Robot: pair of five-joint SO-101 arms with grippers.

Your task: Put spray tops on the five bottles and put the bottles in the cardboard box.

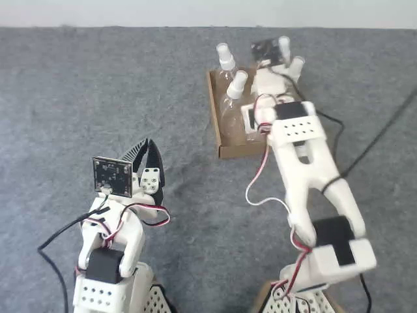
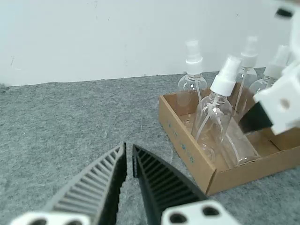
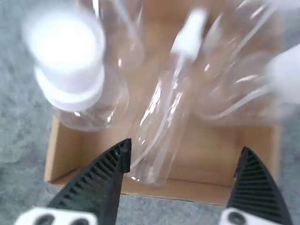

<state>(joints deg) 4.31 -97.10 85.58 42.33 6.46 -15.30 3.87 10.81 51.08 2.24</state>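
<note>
Hovering over the cardboard box (image 1: 213, 111) near the far edge of the tabletop (image 1: 98, 78), my right gripper (image 3: 185, 146) has its jaws spread wide and empty. My left gripper (image 2: 129, 147), toward the near edge on the left, has its jaws closed to a thin slit, holding nothing. Right wrist view: one bottle (image 3: 157, 136) lies flat in the box among upright ones. Left wrist view: white spray tops (image 2: 193, 61) on the standing bottles.

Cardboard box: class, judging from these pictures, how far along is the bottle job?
Nearly done, it seems. Capped bottles sit in the cardboard box, one lying flat. Nothing in hand: right gripper open above the box, left gripper shut and empty, apart from it. Left: I cannot confirm all five are in.
</note>
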